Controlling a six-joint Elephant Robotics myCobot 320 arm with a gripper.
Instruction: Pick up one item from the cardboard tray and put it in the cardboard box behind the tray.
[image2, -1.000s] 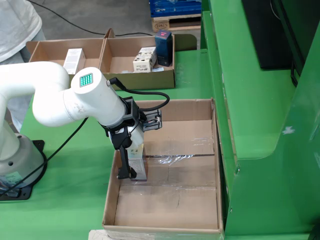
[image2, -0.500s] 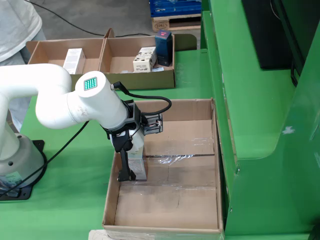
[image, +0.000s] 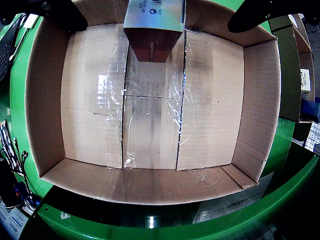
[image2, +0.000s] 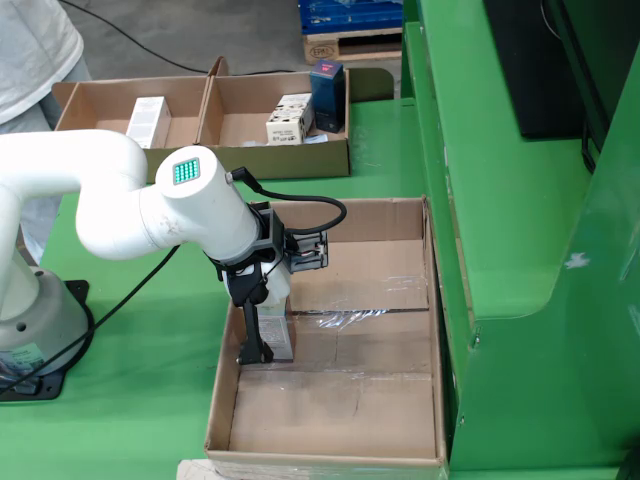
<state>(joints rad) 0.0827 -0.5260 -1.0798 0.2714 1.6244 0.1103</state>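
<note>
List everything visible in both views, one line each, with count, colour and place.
large cardboard box: one, brown, open-topped, on the green table in the foreground; floor flaps taped with clear tape
carton between the open fingers: one, grey top with a reddish-brown face, low inside the large box by its left wall in the fixed view
divided cardboard tray: one, brown, two compartments, behind the large box
white carton: one, left compartment
white printed carton: one, right compartment
dark blue carton: one, upright, right compartment
green table: one, under everything
pallet: one, wooden, top of the fixed view
person: one, white shirt, top left
arm: one, white
end effector: one, black, open around the grey-topped carton
</note>
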